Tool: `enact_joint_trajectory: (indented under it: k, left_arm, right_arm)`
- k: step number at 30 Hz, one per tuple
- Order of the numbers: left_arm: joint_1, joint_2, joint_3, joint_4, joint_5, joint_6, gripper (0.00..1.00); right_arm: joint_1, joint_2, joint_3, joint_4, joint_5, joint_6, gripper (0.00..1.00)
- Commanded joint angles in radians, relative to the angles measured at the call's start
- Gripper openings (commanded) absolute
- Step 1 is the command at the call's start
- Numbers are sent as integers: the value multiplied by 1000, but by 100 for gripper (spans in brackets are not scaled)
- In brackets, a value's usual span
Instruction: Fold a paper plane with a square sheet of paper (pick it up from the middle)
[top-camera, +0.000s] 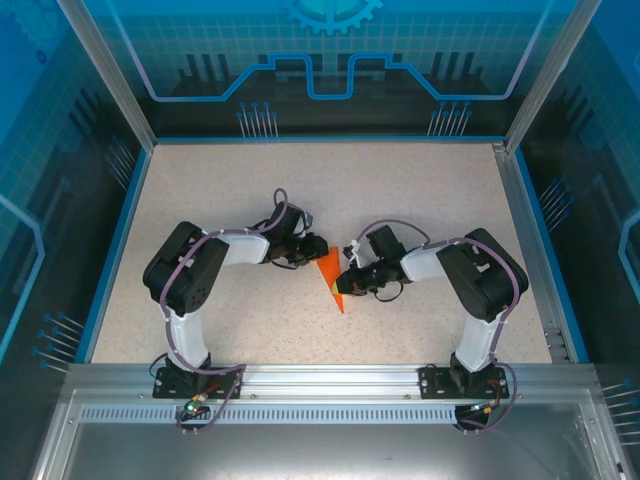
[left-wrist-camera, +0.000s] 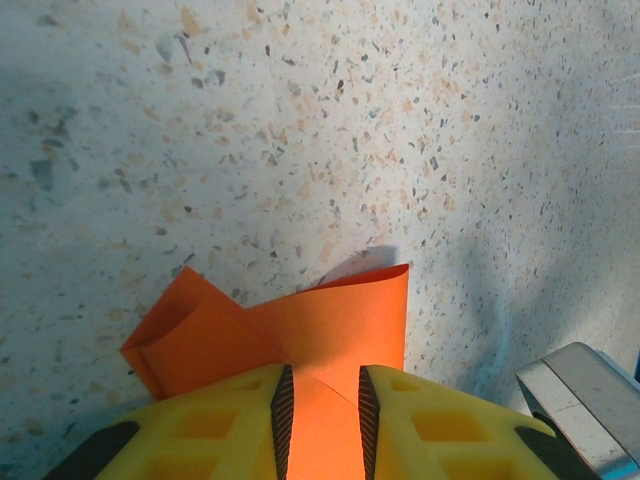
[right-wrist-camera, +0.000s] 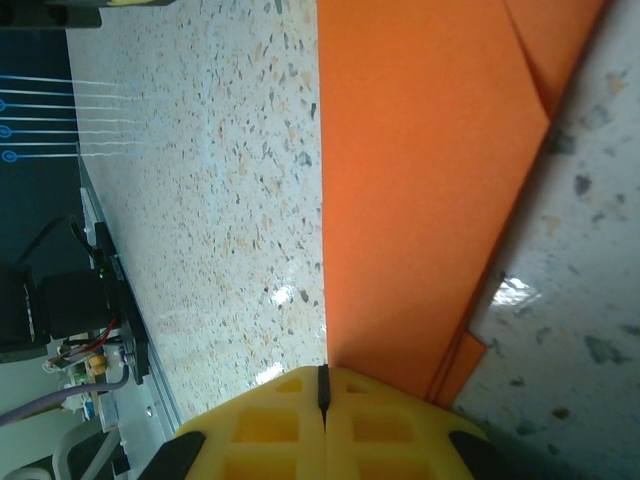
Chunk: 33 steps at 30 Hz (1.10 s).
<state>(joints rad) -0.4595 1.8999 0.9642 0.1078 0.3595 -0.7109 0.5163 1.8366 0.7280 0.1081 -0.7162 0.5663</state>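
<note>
The paper plane (top-camera: 330, 278) lies in the middle of the table (top-camera: 200, 190). The right gripper (right-wrist-camera: 323, 378) is clamped tight on its edge; the left gripper (left-wrist-camera: 322, 385) sits around a raised fold — squeezing or not, I can't tell. If they tug apart, the thin paper could rip.

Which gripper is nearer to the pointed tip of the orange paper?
Right. The right gripper sits beside the paper's long edge, close to the tip; the left gripper holds the wide far end.
</note>
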Motion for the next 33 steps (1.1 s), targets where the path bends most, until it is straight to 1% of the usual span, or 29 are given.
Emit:
enact_joint_trajectory:
  k: [1,10,14,17,19,23,25,29,31,33]
  left_arm:
    - [38,37,12,-56,-40,31,27]
    - [73,42,44,-86,-32,56,27]
    - [77,44,52,-87,-10,54,27]
    - [76,38,27,-56,21,33,27]
    - [75,35,2,-38,34,13,27]
    - [70,23,-44,-3,43,-16,27]
    - [62,19,-53,1,41,-19,27]
    - [55,21,-55,7,38,-21,27]
    - [55,24,-51,5,36,-19,27]
    - [56,27,-48,5,39,-18,27]
  right_arm:
    - [-27,60,-85,-282,129,-47,0]
    - [-31,69,-89,-288,118,-69,0]
    - [-32,74,-83,-295,122,-69,0]
    - [-33,37,-75,-305,123,-64,0]
    - [-30,-19,-59,-326,123,-58,1]
    - [-9,-114,13,-383,134,-49,4]
    - [16,-147,62,-404,145,-41,4]
    - [66,-167,137,-416,200,7,4]
    - [86,-169,177,-422,265,36,4]
    - [97,-163,202,-392,272,56,5]
